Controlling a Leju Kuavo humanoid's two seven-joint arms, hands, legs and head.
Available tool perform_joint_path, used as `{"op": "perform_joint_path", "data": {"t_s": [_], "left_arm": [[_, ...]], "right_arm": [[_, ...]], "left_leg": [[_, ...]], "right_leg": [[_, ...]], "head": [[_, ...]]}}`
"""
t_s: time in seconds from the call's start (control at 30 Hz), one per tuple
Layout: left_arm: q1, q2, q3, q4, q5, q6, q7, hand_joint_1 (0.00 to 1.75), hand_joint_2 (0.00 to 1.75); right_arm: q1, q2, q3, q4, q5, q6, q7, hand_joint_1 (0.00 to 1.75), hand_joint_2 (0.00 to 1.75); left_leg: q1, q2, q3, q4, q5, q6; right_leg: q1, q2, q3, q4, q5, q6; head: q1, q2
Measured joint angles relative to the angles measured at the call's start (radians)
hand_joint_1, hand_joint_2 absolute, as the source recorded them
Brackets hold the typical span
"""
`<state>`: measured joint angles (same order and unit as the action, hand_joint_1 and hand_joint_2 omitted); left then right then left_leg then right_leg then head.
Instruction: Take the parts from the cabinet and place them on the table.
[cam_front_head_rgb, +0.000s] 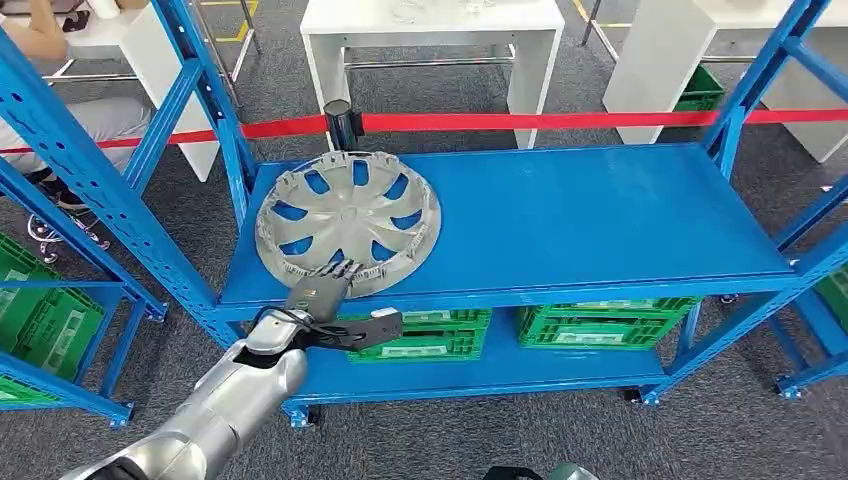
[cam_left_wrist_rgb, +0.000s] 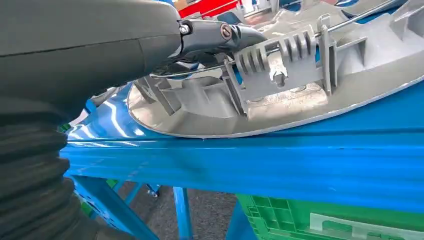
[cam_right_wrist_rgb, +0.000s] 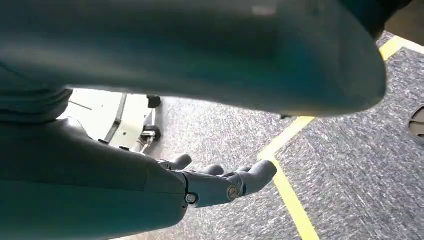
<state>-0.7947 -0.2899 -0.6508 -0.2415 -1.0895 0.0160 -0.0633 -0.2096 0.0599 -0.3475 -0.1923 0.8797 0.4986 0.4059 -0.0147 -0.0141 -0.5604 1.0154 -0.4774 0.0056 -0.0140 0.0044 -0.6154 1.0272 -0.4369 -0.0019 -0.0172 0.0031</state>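
Shelf rack (cam_front_head_rgb: 600, 215): the blue metal cabinet fills most of the head view. Its upper shelf carries the part at the left end, so the left arm is the natural one for the reach.
Crates (cam_front_head_rgb: 600, 325): green plastic crates stand on the lower shelf, under the part. They have no role in this step.
Wheel cover (cam_front_head_rgb: 348, 222): the silver part lies flat on the upper shelf with its inner side up, so the clips and the wire ring point upward. Its near rim is close to the front edge of the shelf, which makes it easy to take from the front.
Left arm: it comes from below and stretches forward to the shelf edge, the wrist about level with the shelf board.
Left hand (cam_front_head_rgb: 330, 280): the fingers (cam_left_wrist_rgb: 225, 35) lie over the near rim of the cover and touch the wire ring. Whether they already clamp the rim, the pictures do not show, so I cannot tell.
Right hand (cam_right_wrist_rgb: 220, 182): it hangs over the grey carpet, fingers spread and lightly curved, holding nothing.
Step, as I judge: the grasp is starting; the cover is not yet lifted.
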Motion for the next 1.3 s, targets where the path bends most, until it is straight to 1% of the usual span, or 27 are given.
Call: {"op": "perform_joint_path", "data": {"t_s": [0.83, 0.87, 0.9, 0.93, 1.3], "left_arm": [[0.008, -0.001, 0.0, 0.0, 0.006, 0.027, 0.02, 0.0, 1.75], [0.008, -0.001, 0.0, 0.0, 0.005, 0.027, 0.02, 0.07, 1.75], [0.008, -0.001, 0.0, 0.0, 0.003, 0.027, 0.02, 0.87, 1.75], [0.008, -0.001, 0.0, 0.0, 0.002, 0.027, 0.02, 1.75, 1.75], [0.003, -0.001, 0.0, -0.004, -0.003, 0.032, 0.018, 1.75, 1.75]], "right_arm": [[0.0, 0.003, -0.021, 0.0, 0.003, 0.0, -0.004, 0.0, 0.0], [0.0, 0.003, -0.022, 0.0, 0.004, 0.0, -0.004, 0.0, 0.0], [0.0, 0.003, -0.022, 0.0, 0.005, 0.0, -0.003, 0.0, 0.0], [0.0, 0.003, -0.022, 0.0, 0.007, 0.0, -0.002, 0.0, 0.0], [-0.001, 0.004, -0.022, 0.0, 0.011, 0.0, -0.002, 0.0, 0.0]], "left_leg": [[0.0, 0.0, 0.0, 0.0, 0.0, 0.0], [0.0, 0.0, 0.0, 0.0, 0.0, 0.0], [0.0, 0.0, 0.0, 0.0, 0.0, 0.0], [0.0, 0.0, 0.0, 0.0, 0.0, 0.0], [0.0, 0.001, 0.002, 0.0, -0.002, 0.001]], "right_leg": [[0.0, 0.0, 0.0, 0.0, 0.0, 0.0], [0.0, 0.0, 0.0, 0.0, 0.0, 0.0], [0.0, 0.0, 0.0, 0.0, 0.0, 0.0], [0.0, 0.0, 0.0, 0.0, 0.0, 0.0], [0.0, 0.0, 0.003, 0.0, -0.001, 0.0]], "head": [[0.0, 0.0], [0.0, 0.0], [0.0, 0.0], [0.0, 0.0], [0.0, 0.0]]}}
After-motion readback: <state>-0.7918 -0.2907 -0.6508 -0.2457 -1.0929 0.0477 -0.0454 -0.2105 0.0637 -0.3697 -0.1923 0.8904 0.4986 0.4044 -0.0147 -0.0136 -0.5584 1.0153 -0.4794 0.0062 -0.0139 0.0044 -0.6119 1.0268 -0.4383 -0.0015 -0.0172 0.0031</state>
